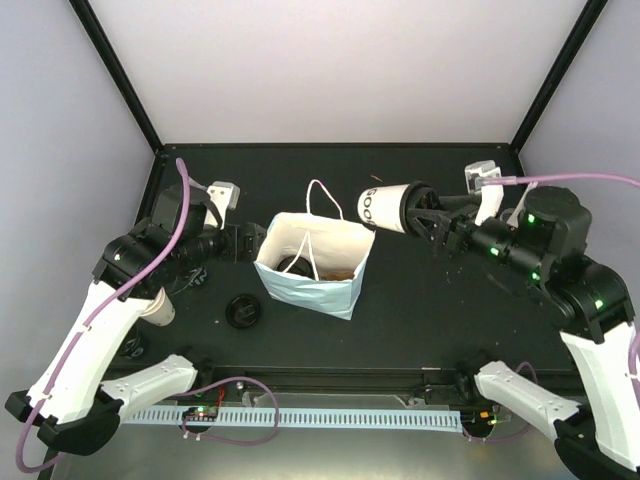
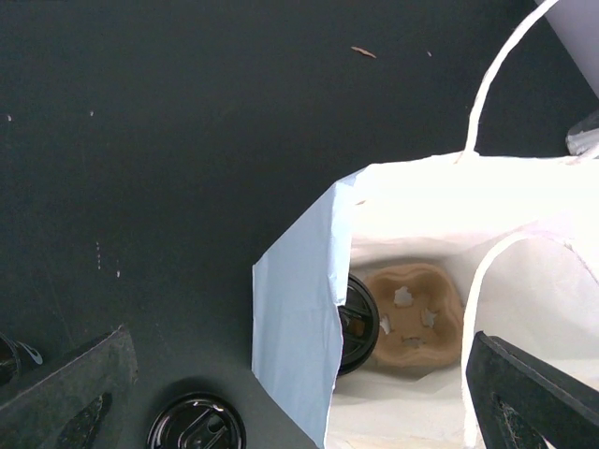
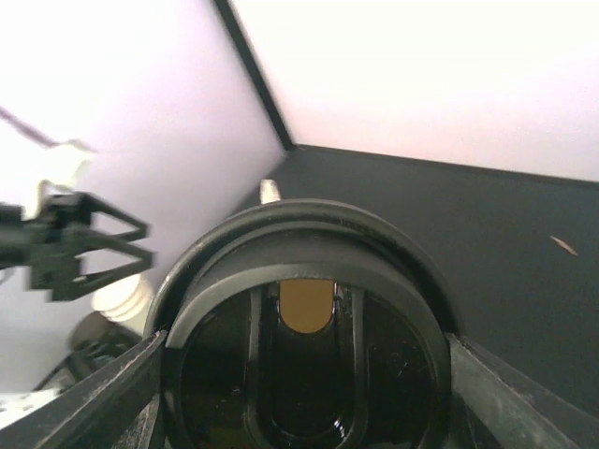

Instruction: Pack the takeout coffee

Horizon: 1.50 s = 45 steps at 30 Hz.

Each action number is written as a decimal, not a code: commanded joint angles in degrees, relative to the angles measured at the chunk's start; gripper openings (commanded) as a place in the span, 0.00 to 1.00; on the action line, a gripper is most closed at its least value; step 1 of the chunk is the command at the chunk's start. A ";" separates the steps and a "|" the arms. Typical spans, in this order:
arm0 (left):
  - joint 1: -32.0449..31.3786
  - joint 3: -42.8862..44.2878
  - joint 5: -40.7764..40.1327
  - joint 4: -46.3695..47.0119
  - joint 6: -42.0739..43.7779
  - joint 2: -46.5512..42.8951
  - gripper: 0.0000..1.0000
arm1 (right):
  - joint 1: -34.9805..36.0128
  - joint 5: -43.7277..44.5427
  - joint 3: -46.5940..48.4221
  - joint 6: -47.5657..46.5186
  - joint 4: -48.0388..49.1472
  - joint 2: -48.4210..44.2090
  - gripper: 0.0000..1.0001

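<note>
The right gripper (image 1: 428, 218) was clamped across the black lid (image 3: 304, 365) of a paper cup (image 1: 380, 208), which lay sideways ahead of its fingers, base toward the light-blue bag (image 1: 300, 285) just beyond. Light and thin-walled, easily crushed, I'd say; the stiff rim under the lid looked the safest hold. Farther off, the left gripper (image 2: 299, 412) stood spread wide astride the bag's wall, with the carrier (image 2: 412, 313) inside.

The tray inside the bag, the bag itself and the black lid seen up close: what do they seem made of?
Tray: likely moulded paper pulp, matte brown, fibrous, soft edges.
Bag: thin paper, pale blue outside, creased folds.
Lid: probably plastic, glossy black, reflective.
</note>
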 commanded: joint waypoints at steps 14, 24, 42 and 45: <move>0.58 1.14 4.23 2.55 2.66 1.84 0.99 | 3.94 -15.26 -9.62 -3.57 9.63 -3.32 0.60; 0.65 1.11 4.76 3.29 4.69 3.82 0.99 | 23.82 15.03 -3.79 -8.70 0.51 7.37 0.57; 0.75 1.06 4.27 5.43 8.94 5.55 0.99 | 29.81 20.74 6.81 -19.89 -10.80 24.50 0.44; 0.83 1.12 3.76 5.54 9.35 5.86 0.99 | 29.78 20.99 8.79 -20.12 -12.41 27.46 0.44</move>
